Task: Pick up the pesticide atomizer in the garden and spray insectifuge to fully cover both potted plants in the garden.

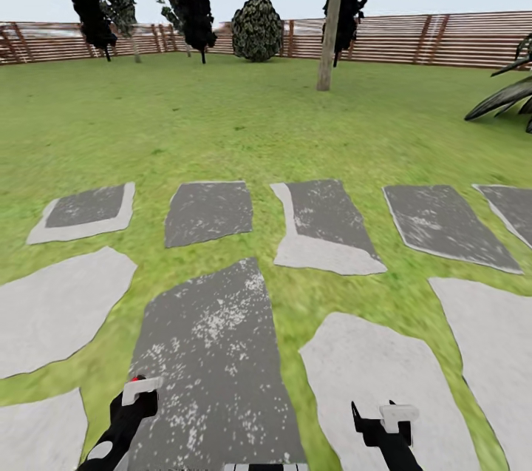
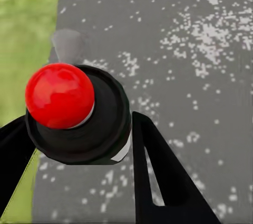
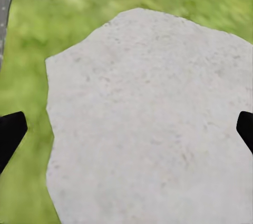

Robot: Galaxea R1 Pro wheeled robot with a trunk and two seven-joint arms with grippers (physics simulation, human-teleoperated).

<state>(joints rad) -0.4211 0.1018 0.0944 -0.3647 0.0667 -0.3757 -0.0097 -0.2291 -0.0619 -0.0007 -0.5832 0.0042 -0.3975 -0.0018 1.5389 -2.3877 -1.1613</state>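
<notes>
My left gripper (image 1: 131, 404) hangs low at the head view's bottom left, shut on the pesticide atomizer (image 1: 142, 387). In the left wrist view the atomizer's black spray head (image 2: 103, 121), topped by a red knob (image 2: 59, 96), sits between the two black fingers (image 2: 158, 171) over a dark grey stepping stone (image 2: 184, 50). My right gripper (image 1: 384, 421) is open at the bottom right, its fingertips (image 3: 10, 132) spread wide over a pale stone (image 3: 153, 118). The potted plants are out of view.
Grey and pale stepping stones (image 1: 325, 223) cross the lawn (image 1: 222, 116) ahead. A thin tree trunk (image 1: 331, 20) and a round bush (image 1: 256, 29) stand before the brown slatted fence (image 1: 443, 38). Dark long leaves (image 1: 510, 97) reach in at the right edge.
</notes>
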